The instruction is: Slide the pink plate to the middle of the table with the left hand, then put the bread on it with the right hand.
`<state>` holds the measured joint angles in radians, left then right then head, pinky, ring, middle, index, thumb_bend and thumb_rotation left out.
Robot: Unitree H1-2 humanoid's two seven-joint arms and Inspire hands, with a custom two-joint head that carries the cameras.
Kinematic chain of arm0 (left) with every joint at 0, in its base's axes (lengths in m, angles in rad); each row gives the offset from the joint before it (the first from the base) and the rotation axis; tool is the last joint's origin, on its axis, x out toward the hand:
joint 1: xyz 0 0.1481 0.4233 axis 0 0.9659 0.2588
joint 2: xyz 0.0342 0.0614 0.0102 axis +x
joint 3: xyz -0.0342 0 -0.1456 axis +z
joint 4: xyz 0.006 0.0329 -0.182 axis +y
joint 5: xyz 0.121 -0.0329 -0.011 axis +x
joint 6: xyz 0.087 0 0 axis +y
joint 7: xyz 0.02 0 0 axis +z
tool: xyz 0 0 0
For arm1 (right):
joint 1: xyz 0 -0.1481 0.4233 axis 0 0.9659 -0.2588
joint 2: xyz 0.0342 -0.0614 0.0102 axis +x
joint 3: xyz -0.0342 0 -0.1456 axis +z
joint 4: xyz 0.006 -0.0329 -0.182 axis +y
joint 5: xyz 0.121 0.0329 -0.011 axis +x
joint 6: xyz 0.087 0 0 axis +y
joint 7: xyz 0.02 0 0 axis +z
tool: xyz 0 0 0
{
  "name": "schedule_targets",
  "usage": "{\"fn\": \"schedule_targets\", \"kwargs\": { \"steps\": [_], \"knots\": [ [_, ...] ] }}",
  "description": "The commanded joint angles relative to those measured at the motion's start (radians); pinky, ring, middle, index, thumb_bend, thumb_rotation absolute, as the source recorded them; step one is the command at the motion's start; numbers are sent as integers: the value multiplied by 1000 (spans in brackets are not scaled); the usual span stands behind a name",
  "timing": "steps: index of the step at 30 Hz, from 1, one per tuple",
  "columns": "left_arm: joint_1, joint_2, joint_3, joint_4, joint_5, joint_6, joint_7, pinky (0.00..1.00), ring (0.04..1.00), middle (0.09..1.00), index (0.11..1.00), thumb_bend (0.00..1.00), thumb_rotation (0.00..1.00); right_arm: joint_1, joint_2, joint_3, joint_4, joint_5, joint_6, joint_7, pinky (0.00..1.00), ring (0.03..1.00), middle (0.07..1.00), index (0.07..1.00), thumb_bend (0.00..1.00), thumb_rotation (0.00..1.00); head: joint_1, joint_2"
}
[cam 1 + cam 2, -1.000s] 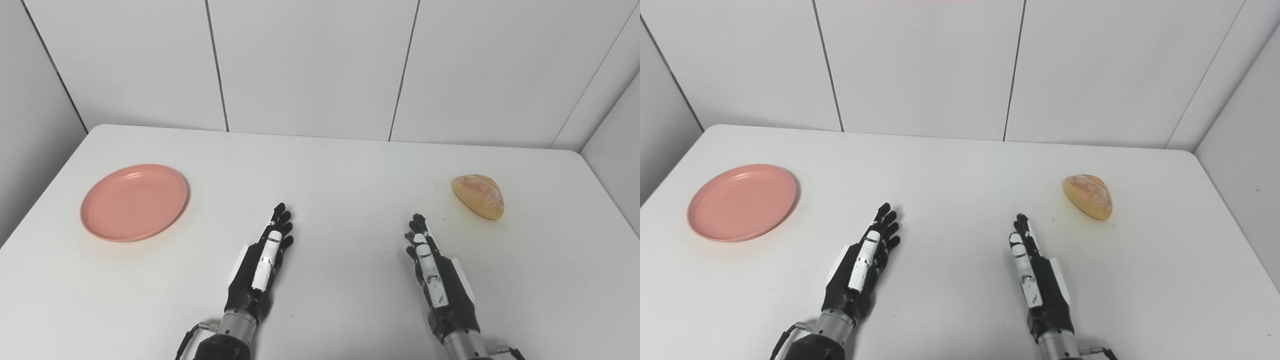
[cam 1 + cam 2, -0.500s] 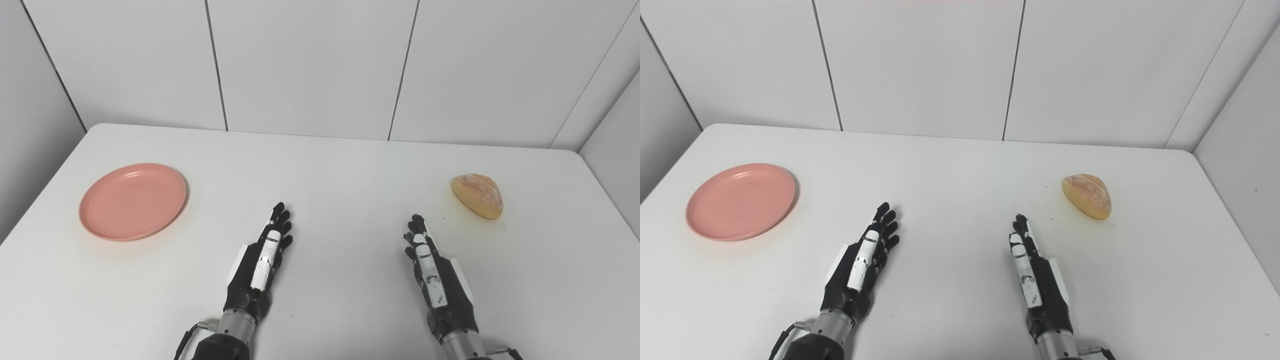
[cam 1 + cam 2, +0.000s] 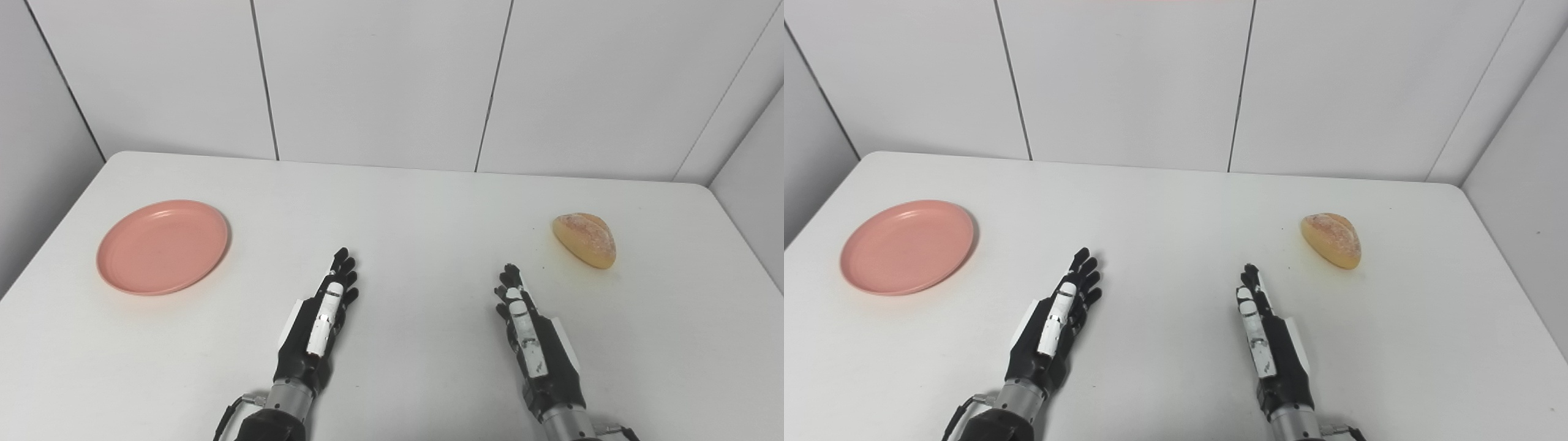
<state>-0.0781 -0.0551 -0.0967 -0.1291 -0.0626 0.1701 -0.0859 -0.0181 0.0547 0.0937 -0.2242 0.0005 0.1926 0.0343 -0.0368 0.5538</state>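
The pink plate (image 3: 163, 246) lay flat and bare on the left side of the white table (image 3: 404, 202), near the left edge and well apart from the centre, so the sliding step had not been done. The bread (image 3: 585, 239), a golden roll, sat on the table's right side, well apart from the plate and with the whole middle stretch between them. Judged from this layout, each item was set on the side of the robot hand meant to handle it: plate within the left arm's reach, bread within the right's. The left robot hand (image 3: 320, 321) was near the front centre, released, fingers extended and slightly spread, pointing away from the robot, grasping nothing; it was well short of the plate and off to its right. The right robot hand (image 3: 531, 343) was likewise released, fingers straight, edge-on to the camera, near the bread but not touching it, holding nothing. Both looked like a neutral ready pose; whether the palms touched the table or hovered just above could not be told. Next move, as judged: left robot hand must travel left and forward to the plate's rim. The two views gave nearly the same content. The right eye view showed more of the right-hand wall and placed the plate (image 3: 907, 246) closer to the frame's left edge; the left eye view showed more of the left wall panel. Neither revealed the palm sides.
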Motion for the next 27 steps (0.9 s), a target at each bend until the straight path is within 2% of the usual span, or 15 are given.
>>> {"fn": "schedule_targets", "kwargs": {
  "steps": [1,10,13,16,21,27],
  "knots": [
    [-15,-15,-7,-3,-3,-24,-1,1000,1000,1000,1000,404,1000,-17,-3,-3,-18,5,-68,6,1000,1000,1000,1000,223,1000,22,-8],
    [-7,-56,-29,46,27,-81,23,1000,995,1000,1000,390,1000,0,-33,-27,-6,52,-108,33,1000,1000,1000,1000,222,1000,138,-62],
    [-4,-67,-45,70,39,-102,28,1000,1000,1000,1000,392,1000,6,-51,-38,12,64,-141,45,1000,1000,1000,1000,220,1000,200,-99],
    [-5,-77,-54,96,48,-127,35,1000,1000,1000,1000,371,1000,8,-66,-45,30,66,-178,52,1000,993,1000,1000,237,1000,227,-109],
    [-11,-96,-70,130,87,-130,59,1000,997,1000,996,388,1000,8,-88,-60,53,91,-208,70,1000,1000,1000,1000,239,1000,314,-153],
    [-18,-125,-76,172,131,-143,93,957,969,981,974,376,1000,12,-99,-70,61,119,-209,86,1000,1000,1000,1000,223,1000,364,-191]
  ]
}}
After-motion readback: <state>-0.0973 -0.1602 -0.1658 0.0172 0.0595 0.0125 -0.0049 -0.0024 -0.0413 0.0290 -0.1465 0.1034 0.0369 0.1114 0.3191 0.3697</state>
